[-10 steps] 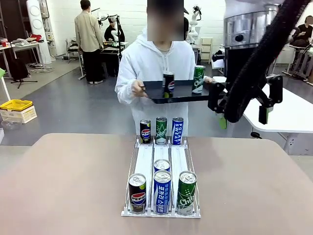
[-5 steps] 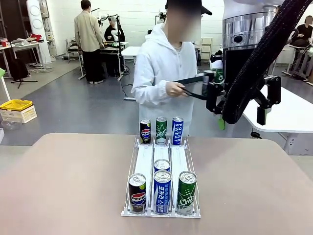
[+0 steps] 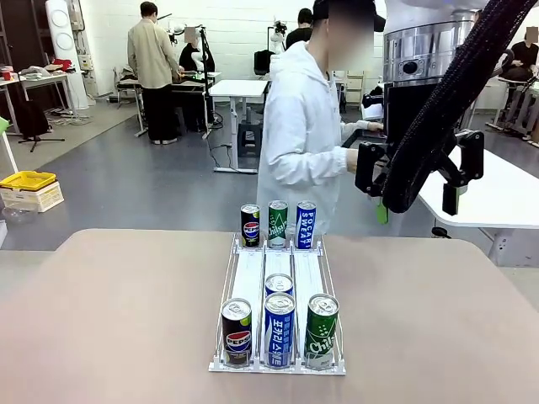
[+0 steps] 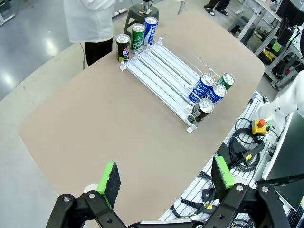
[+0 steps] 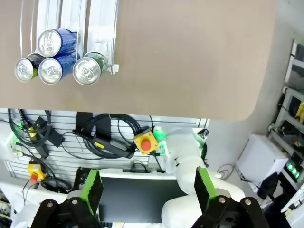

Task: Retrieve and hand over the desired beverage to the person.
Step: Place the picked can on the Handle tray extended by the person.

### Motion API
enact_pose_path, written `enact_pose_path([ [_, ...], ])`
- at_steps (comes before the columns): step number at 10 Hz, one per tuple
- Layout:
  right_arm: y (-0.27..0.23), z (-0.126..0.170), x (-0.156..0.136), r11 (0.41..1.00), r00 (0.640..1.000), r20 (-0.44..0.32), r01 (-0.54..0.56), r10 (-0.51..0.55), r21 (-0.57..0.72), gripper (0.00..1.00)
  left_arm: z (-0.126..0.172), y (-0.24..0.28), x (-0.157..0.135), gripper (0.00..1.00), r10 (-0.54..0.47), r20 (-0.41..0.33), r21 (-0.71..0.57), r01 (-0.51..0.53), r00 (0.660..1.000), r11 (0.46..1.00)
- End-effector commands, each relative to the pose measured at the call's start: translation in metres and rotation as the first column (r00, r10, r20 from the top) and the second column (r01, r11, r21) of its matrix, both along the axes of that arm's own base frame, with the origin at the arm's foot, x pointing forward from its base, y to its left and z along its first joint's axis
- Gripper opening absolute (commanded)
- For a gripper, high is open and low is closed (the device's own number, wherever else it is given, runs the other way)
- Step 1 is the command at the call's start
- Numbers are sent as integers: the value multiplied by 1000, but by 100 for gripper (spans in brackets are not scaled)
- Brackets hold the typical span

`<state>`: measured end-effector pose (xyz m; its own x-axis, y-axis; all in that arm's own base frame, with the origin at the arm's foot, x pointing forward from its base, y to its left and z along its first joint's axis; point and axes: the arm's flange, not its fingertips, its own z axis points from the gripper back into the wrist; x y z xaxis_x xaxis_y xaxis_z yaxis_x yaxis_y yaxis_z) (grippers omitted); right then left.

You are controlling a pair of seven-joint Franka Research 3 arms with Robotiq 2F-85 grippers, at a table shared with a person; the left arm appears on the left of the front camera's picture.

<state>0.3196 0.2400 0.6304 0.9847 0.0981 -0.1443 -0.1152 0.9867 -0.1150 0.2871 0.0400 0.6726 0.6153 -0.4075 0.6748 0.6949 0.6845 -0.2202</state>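
The person (image 3: 303, 135), who a second earlier had faced the counter (image 3: 118, 320) holding a dark tray with two cans, had turned side-on toward three o'clock and carried the tray away behind the right arm; tray and cans were now hidden. That suggested a delivery just finished, with no new request yet visible.

On the counter the white rack (image 3: 278, 290) sat unchanged: three cans at its twelve o'clock end, four at six o'clock, among them a Pepsi can (image 3: 237, 332) and a green Chilsung can (image 3: 321, 330).

The left pincer (image 4: 164, 183) hung high over the counter, spread wide and empty. The right pincer (image 5: 145, 190) was likewise wide and empty, above the counter's near edge.
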Motion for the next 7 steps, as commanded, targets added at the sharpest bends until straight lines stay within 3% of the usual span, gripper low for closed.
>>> enact_pose_path([
  [1,1,5,3,1000,1000,0,14,-14,-20,100,0,1,0,100,-6,3,-6,6,1000,1000],
  [7,1,5,3,1000,1000,0,14,-14,-20,100,0,1,0,100,-6,3,-6,6,1000,1000],
])
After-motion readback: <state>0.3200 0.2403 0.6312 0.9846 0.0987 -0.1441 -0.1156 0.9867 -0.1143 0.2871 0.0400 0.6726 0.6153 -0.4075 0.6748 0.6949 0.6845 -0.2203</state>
